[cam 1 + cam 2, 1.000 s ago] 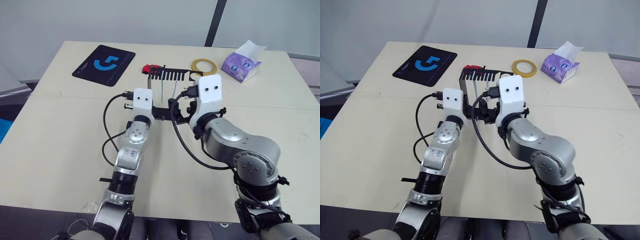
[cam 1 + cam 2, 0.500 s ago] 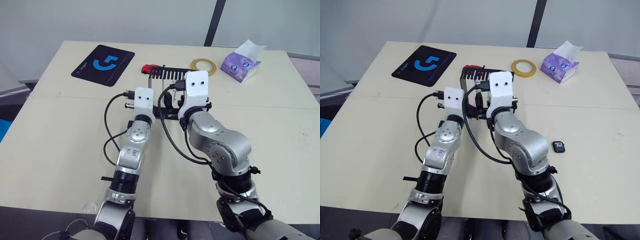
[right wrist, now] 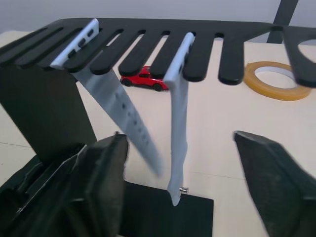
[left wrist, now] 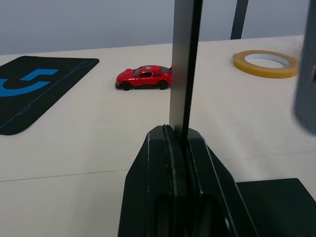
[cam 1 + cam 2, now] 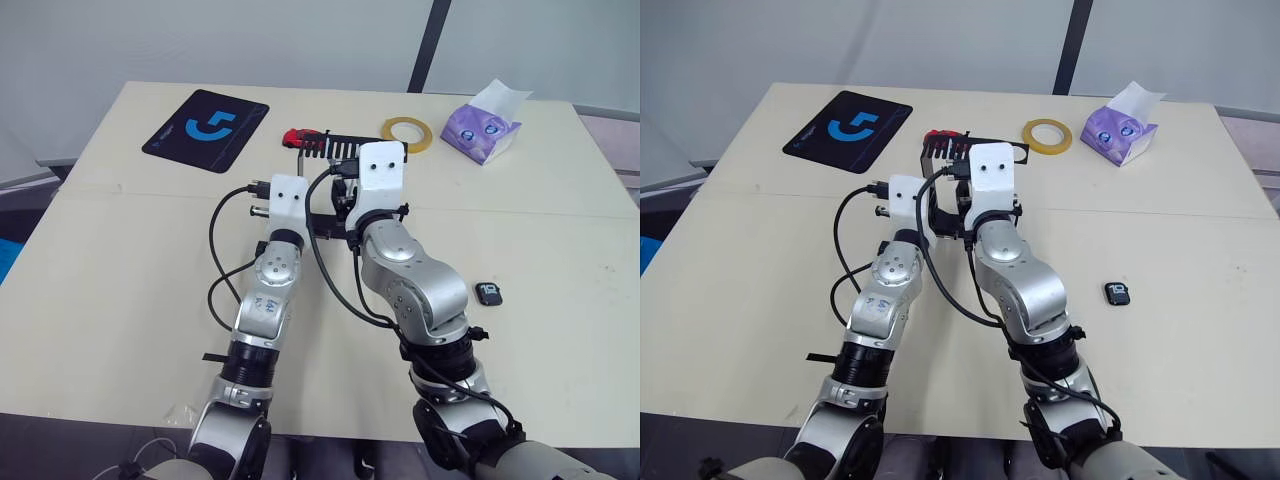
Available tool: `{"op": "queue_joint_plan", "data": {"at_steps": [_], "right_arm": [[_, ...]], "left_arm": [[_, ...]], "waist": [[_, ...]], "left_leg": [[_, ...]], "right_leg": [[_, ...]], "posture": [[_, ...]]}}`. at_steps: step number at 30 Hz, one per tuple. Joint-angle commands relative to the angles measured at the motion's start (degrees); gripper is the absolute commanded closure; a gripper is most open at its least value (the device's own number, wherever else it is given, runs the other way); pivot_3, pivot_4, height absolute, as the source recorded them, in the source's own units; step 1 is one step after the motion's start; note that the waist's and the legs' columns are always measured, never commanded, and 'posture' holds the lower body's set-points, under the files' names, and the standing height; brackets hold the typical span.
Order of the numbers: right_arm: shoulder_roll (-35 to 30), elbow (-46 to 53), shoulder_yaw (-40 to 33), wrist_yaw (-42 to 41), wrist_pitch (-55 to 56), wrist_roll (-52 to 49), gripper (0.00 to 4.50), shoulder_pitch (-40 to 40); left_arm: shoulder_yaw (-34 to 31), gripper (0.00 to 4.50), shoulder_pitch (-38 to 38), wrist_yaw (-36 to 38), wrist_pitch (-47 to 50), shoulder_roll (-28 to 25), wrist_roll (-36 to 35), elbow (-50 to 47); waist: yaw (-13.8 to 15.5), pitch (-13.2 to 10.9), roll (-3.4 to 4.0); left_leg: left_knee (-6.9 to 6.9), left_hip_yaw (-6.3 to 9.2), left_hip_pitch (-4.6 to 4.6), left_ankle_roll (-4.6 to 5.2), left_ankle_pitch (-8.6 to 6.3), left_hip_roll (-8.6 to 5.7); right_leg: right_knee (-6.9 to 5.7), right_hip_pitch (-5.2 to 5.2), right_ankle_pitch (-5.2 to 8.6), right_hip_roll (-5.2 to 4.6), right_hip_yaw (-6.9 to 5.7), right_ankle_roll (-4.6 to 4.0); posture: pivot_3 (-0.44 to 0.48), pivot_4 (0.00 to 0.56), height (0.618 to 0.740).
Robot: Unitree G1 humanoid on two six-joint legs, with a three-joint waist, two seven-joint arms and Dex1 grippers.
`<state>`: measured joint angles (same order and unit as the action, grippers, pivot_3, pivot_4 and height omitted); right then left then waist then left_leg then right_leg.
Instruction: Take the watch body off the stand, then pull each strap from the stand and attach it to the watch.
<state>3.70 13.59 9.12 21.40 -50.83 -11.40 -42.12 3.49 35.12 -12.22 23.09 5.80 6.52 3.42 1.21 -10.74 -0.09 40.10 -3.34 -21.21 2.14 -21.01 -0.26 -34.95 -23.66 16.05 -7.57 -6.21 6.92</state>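
The stand (image 3: 148, 39) rises at mid-table, its comb-toothed top bar (image 5: 335, 148) just beyond both wrists. Two pale grey-blue straps hang from the teeth, one slanting (image 3: 116, 106) and one straight down (image 3: 178, 128). My right gripper (image 3: 180, 143) is open in front of them, one finger on each side of the straight strap, apart from it. My left gripper (image 4: 178, 136) is shut on the stand's thin upright (image 4: 185, 59), just above its flat base (image 4: 276, 197). The watch body (image 5: 489, 293) lies flat on the table right of my right arm, its screen showing white digits.
A red toy car (image 4: 144, 77) sits just behind the stand. A yellow tape ring (image 5: 407, 131) and a purple tissue pack (image 5: 482, 128) lie at the back right, and a black mat with a blue logo (image 5: 207, 128) at the back left.
My right arm swung left, bringing its gripper from the stand's right side to in front of the hanging straps. The watch body came into sight on the table. The left arm held still.
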Motion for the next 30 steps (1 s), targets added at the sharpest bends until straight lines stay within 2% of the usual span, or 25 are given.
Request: {"op": "queue_joint_plan", "data": {"at_steps": [1, 15, 30], "right_arm": [[1.21, 2.88, -0.15, -1.75, -0.08, 1.35, 1.71, 0.18], [2.16, 8.45, -0.42, -4.26, -4.77, 4.38, 1.71, 1.36], [3.45, 0.16, -2.43, -5.28, 1.49, 6.68, 1.71, 0.16]], "left_arm": [[0.98, 4.5, -0.17, 0.26, -0.16, 1.08, 0.27, -0.21], [0.65, 4.5, 0.17, 0.28, -0.35, 1.03, 0.25, 0.24], [0.89, 4.5, 0.22, 0.59, -0.32, 1.11, 0.25, -0.08]], "waist": [[-0.03, 0.0, 0.0], [-0.04, 0.0, 0.0], [-0.05, 0.0, 0.0]], "left_leg": [[0.0, 0.0, 0.0, 0.0, 0.0, 0.0], [-0.02, 0.01, 0.0, 0.0, 0.0, 0.0], [-0.03, 0.01, 0.0, 0.0, 0.0, 0.0]], "right_leg": [[0.0, 0.0, 0.0, 0.0, 0.0, 0.0], [0.01, -0.01, 0.0, 0.0, 0.01, 0.0], [0.01, -0.02, 0.0, 0.0, 0.01, 0.0]], "posture": [[0.0, 0.15, 0.738], [0.0, 0.15, 0.738], [0.0, 0.15, 0.738]]}}
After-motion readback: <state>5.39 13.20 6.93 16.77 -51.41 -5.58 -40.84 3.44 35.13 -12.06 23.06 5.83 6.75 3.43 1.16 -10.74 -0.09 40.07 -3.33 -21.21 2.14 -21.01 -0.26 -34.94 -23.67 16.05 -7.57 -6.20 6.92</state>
